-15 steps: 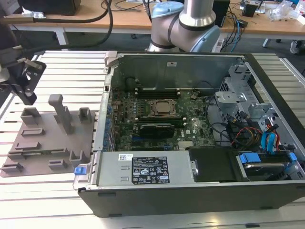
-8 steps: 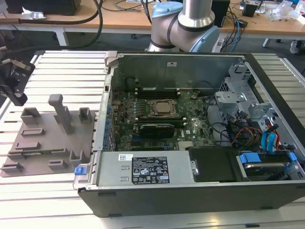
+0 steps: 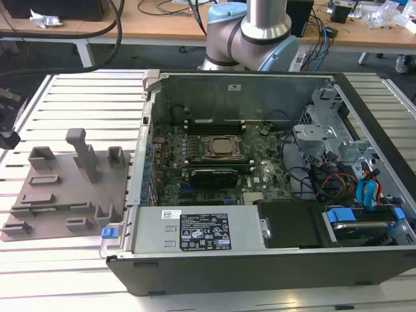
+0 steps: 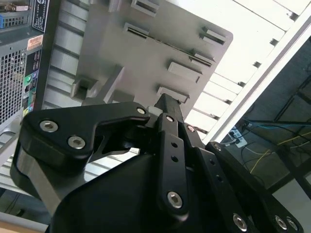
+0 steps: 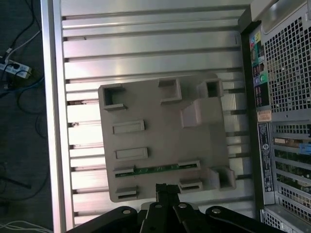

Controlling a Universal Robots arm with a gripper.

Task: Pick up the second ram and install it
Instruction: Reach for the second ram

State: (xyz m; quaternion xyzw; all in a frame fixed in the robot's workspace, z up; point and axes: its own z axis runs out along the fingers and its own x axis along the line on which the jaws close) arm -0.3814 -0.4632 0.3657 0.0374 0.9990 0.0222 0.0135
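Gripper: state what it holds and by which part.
Nothing. The gripper hangs over the grey tray, apart from the second ram, which lies in a tray slot.

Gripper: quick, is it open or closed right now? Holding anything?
Gripper: closed, holding nothing; the second ram lies in the grey tray.

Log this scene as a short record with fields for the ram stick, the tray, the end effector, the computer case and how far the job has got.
ram stick: green, seated in a tray slot
tray: grey, on the slatted table, beside the computer case
end effector: over the tray, near the ram stick, carrying nothing visible
computer case: side open, motherboard exposed
progress: ram stick not yet picked up
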